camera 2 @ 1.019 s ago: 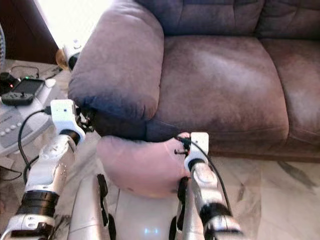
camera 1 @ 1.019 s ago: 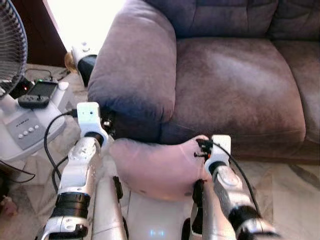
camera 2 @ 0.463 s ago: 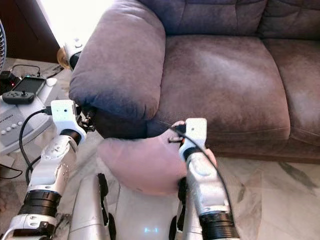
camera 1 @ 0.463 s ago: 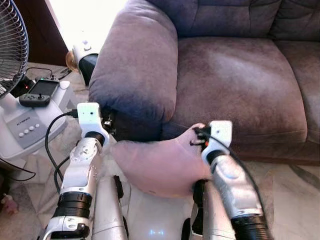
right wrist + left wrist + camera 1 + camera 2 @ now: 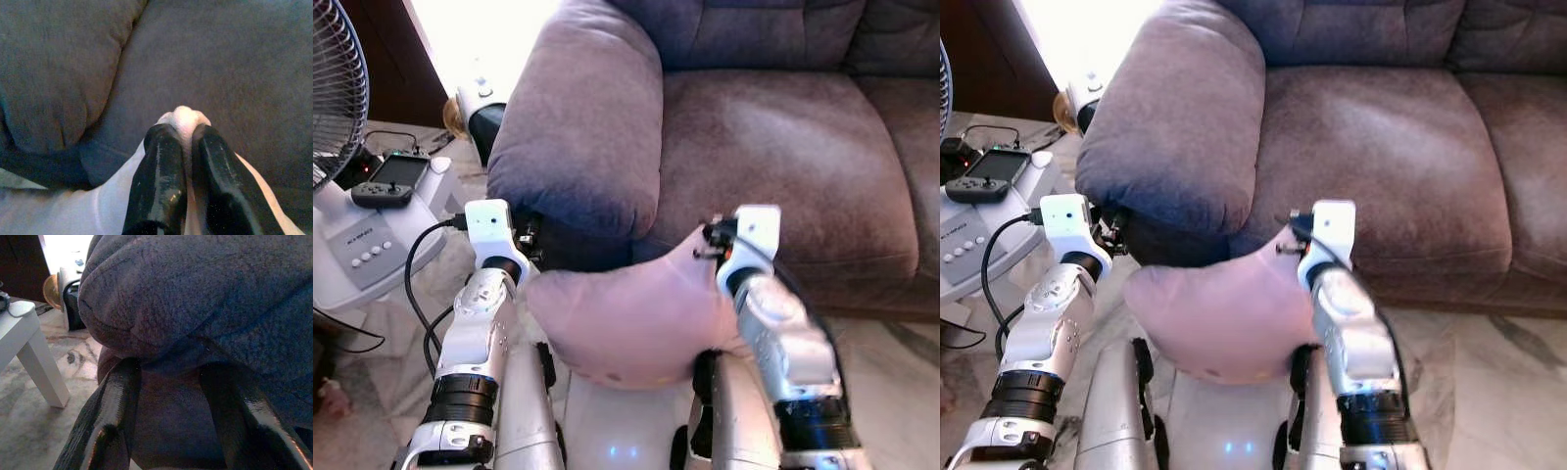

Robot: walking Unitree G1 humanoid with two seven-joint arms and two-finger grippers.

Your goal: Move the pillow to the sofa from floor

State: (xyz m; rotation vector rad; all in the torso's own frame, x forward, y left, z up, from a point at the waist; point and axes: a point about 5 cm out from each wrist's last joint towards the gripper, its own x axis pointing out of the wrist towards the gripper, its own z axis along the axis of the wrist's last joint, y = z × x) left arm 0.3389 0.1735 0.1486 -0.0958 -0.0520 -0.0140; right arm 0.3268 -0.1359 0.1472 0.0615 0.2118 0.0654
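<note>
Pillow: the pink pillow (image 5: 626,318) hangs between the two arms, just in front of the sofa's front edge, its upper corner raised to seat-cushion height.
Right gripper: the right gripper (image 5: 182,142) has its black fingers (image 5: 161,161) pressed together, pinching the pillow's top corner at about 1 o'clock on the pillow.
Left gripper: the left gripper (image 5: 171,396) is at the pillow's 9 o'clock side, under the armrest; fingers spread, with only the sofa's dark side between them.
Sofa: the brown sofa (image 5: 783,157) has a wide seat cushion lying open at 12 o'clock beyond the pillow.
Armrest: the bulky armrest (image 5: 582,127) overhangs the left gripper at 11 o'clock.
Side clutter: a fan base (image 5: 367,235) with a handheld console (image 5: 386,181) sits at 9 o'clock, apart from the pillow.
</note>
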